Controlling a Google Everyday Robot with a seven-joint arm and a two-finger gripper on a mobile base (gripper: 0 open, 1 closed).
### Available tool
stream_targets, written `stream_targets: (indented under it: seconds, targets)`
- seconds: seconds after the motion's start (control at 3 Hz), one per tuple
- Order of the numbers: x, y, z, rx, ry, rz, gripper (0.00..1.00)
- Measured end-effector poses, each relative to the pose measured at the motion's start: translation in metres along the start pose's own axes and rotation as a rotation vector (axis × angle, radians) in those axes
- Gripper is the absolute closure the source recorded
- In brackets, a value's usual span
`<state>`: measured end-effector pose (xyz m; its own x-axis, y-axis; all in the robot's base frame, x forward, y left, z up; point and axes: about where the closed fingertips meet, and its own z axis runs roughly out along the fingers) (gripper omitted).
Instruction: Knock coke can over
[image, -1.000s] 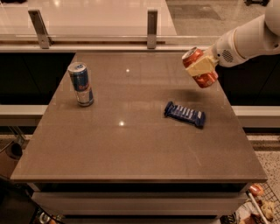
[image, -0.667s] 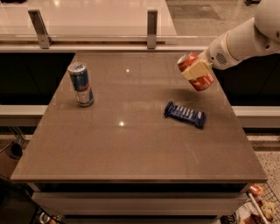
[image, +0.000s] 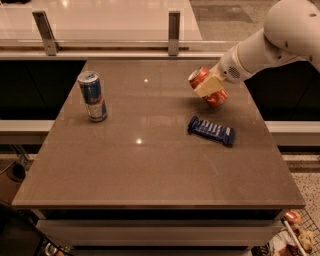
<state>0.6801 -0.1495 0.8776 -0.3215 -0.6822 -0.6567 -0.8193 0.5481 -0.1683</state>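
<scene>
Camera view: the pincer grips the tilted coke can low over the worktop.

The pincer is clenched across the can's middle, at the far right of the worktop. The can leans with its silver top up and to the left. Over the last second it has travelled left and downward, and its lower end now seems to meet the surface or sit just above it. The can is neither lying flat nor let go, so the knock-over looks close but unfinished. The blue snack bar wrapper lies just in front, and the slim blue-and-silver can stands well apart on the left.
</scene>
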Motion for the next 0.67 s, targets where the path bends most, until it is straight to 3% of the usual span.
stream_targets:
  seconds: [0.67]
  targets:
    - [-0.007,0.003,0.049,-0.090,0.030,-0.045,1.00]
